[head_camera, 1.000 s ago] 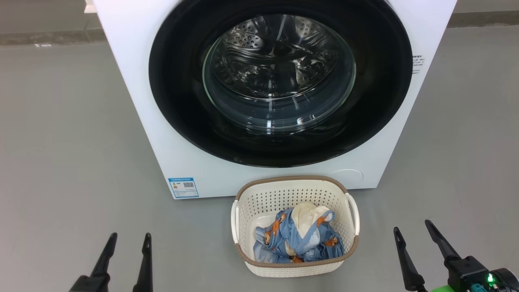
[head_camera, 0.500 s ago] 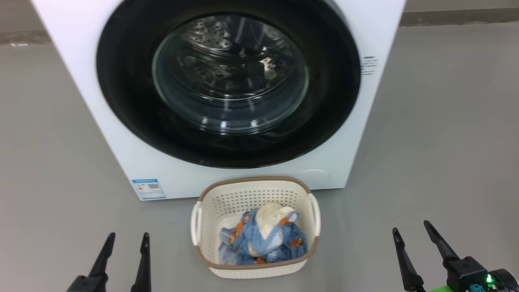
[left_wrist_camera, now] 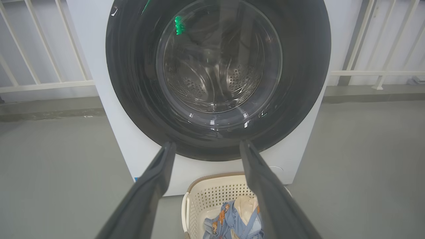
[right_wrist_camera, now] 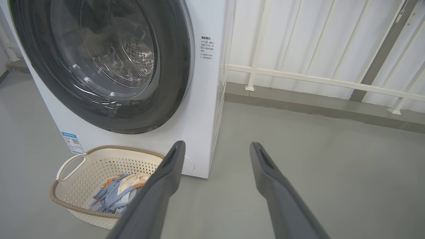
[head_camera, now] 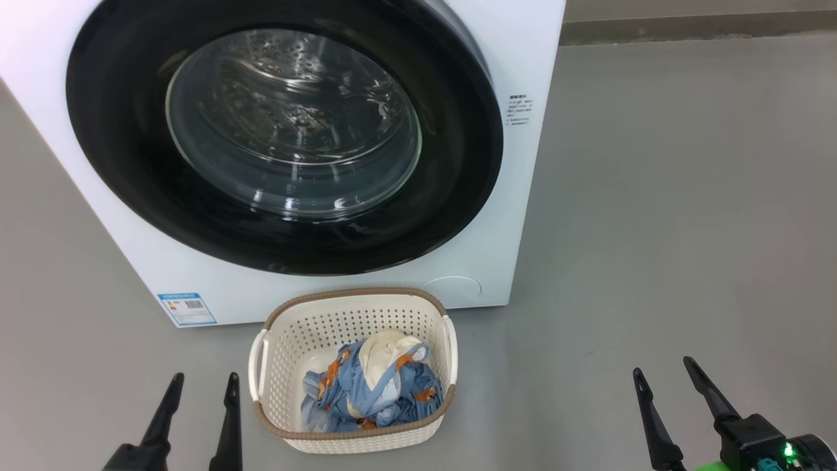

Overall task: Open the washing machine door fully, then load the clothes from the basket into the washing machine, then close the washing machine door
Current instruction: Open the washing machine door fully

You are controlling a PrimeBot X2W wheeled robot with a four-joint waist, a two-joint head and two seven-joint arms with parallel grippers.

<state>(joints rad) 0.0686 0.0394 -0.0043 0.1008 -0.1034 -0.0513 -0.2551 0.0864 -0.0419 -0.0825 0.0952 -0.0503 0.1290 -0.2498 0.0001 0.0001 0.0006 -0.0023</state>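
The white washing machine (head_camera: 510,196) fills the upper left of the head view. Its round door (head_camera: 458,170), black-rimmed with a clear glass bowl, lies flat against the front. On the floor in front stands the cream basket (head_camera: 356,296) holding the blue bear-print and cream clothes (head_camera: 373,389). My left gripper (head_camera: 204,381) is open, low and left of the basket. My right gripper (head_camera: 662,366) is open over bare floor, well right of the basket. The left wrist view faces the door (left_wrist_camera: 298,83) above the basket (left_wrist_camera: 212,192); the right wrist view has the door (right_wrist_camera: 172,83) and basket (right_wrist_camera: 99,162) to its left.
Grey floor (head_camera: 654,196) spreads wide to the machine's right. A white railing (right_wrist_camera: 315,79) runs along the wall behind the machine, above a low kerb. A blue label (head_camera: 187,309) marks the machine's lower left corner.
The whole head view has slid: machine and basket now sit further left in it, so the camera has turned right. Both grippers keep their places and stay open.
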